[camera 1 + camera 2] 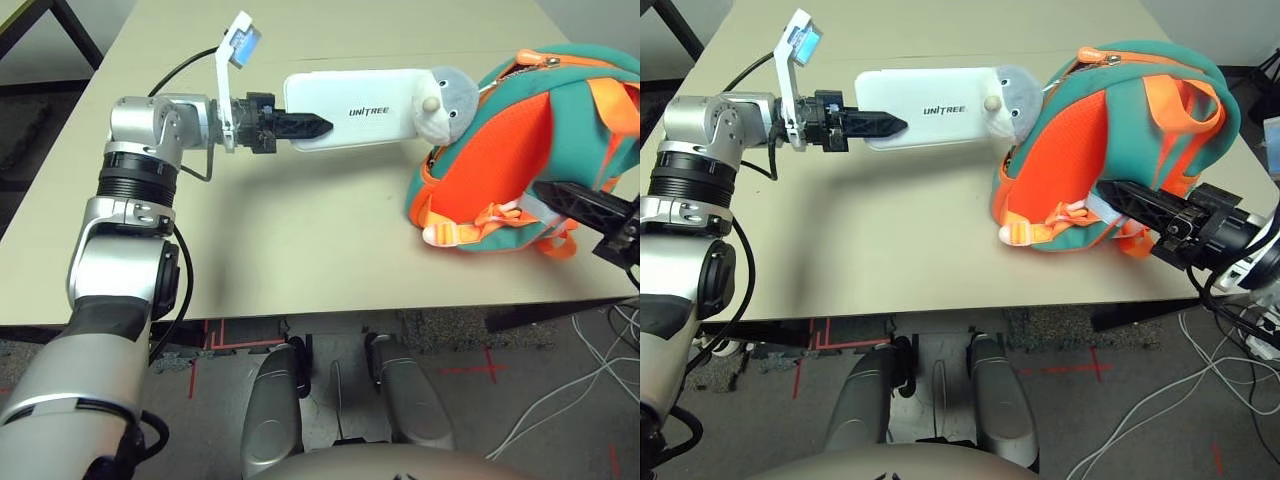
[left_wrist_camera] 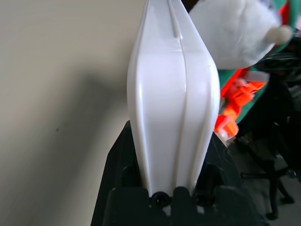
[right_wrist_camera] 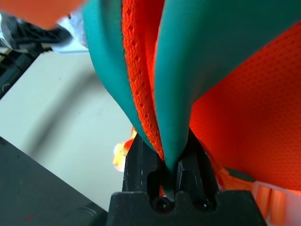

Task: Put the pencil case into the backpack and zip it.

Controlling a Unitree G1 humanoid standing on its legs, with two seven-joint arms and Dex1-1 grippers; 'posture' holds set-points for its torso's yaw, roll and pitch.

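The flat white rounded-corner pencil case with black lettering is hanging above the table, its far end just beside the backpack's opening and the rest outside. The black 2-fingered left gripper is clamping its near end, 1 finger on each face. At the far end, the round grey-and-white plush charm is overlapping the case. Beyond it, the teal fabric backpack with orange trim and mesh is lying on the pale table, and the black right gripper is pinching a fold of its teal and orange fabric.

The likeliest trouble is the plush: if it is lying in the case's path, a push could wedge it in the mouth or drag its cord into the zipper. With only 1 end gripped, the case could swivel on hitting the rim. If the fold is slipping from the right gripper, the mouth could sag and the bag slide away.
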